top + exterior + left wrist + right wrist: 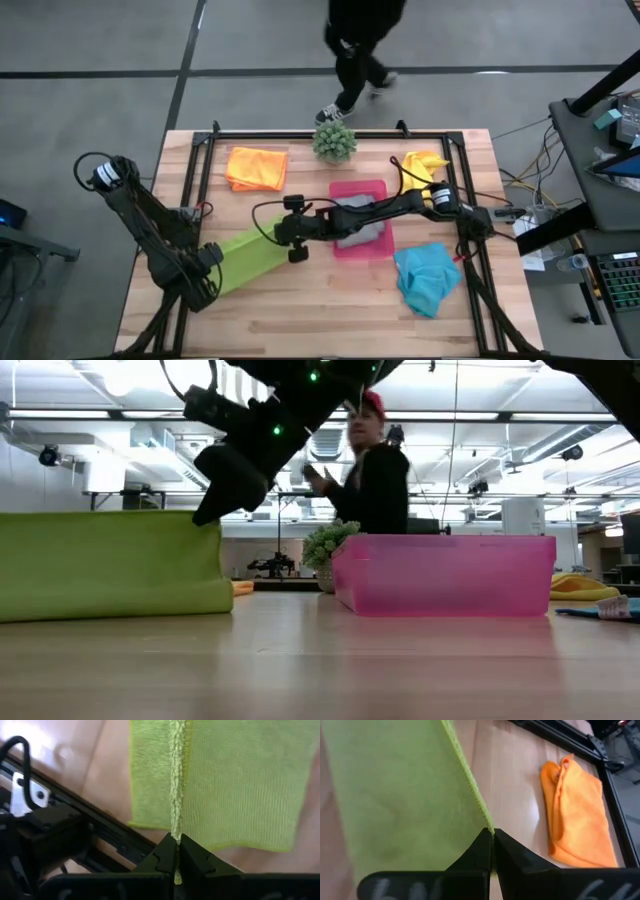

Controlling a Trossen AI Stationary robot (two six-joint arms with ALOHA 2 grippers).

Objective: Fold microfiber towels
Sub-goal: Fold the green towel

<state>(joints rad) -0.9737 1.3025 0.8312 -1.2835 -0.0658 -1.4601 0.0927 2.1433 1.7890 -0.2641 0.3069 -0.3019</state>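
Lime green towel [250, 258]: in work, stretched above your worktop [300, 320] front left, left gripper [176, 854] and right gripper [491, 842] fingers pinched shut on opposite edges. Orange towel [256, 168]: looks folded, at the back. Grey towel [362, 228]: on the pink tray [358, 190]. Yellow towel [424, 164] and blue towel [425, 278]: crumpled, likely pending.

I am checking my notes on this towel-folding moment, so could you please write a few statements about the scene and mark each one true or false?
1. Both grippers are shut on the soft lime green microfiber towel: left gripper, right gripper. True.
2. The folded orange microfiber towel lies in the flat pink plastic tray. False: it lies on the wooden table, apart from the tray.
3. The crumpled turquoise blue microfiber towel lies on the table beside the tray. True.
4. The small spiky green potted plant has tipped over. False: it stands upright.
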